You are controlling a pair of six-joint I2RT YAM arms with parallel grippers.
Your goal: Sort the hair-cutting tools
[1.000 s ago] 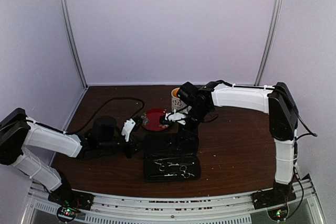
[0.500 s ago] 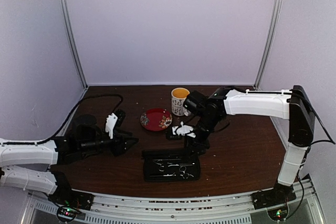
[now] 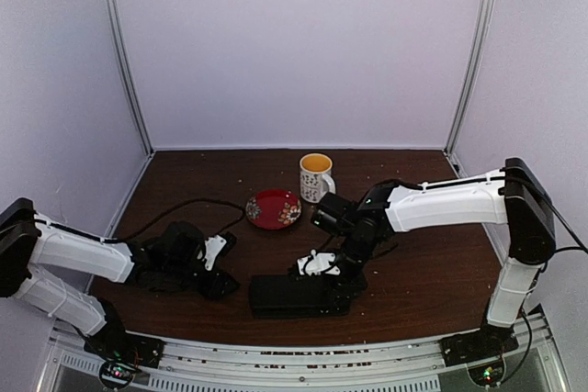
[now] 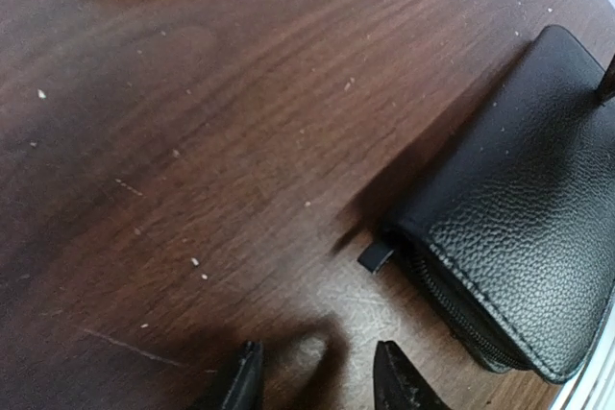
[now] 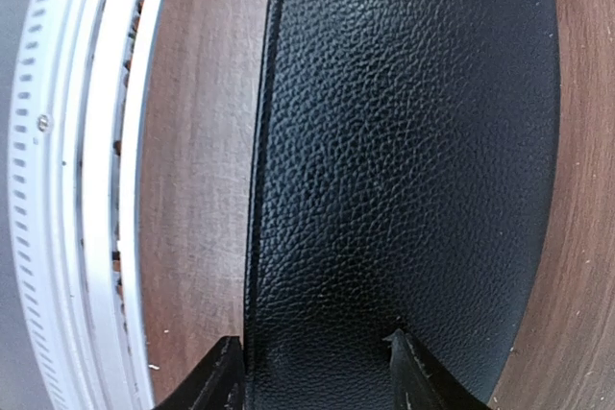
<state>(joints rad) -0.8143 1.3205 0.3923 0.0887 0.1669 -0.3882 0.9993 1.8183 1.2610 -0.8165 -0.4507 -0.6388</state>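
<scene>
The hair-cutting tools are out of view. A black zip case lies shut near the table's front edge; its grained lid fills the right wrist view. My right gripper hovers over that lid, open. One of its fingers is at the case's left edge and the other is over the lid. My left gripper is low over the bare table just left of the case, open with nothing between its fingers. The case's corner and zip pull tab lie just ahead of it.
A red patterned saucer and a mug stand behind the case. A black cable loops across the left of the table. The white rail runs along the near edge beside the case.
The case was open with tools showing and its lid is now shut. My right gripper came down over the lid. My left gripper opened and moved in beside the case.
</scene>
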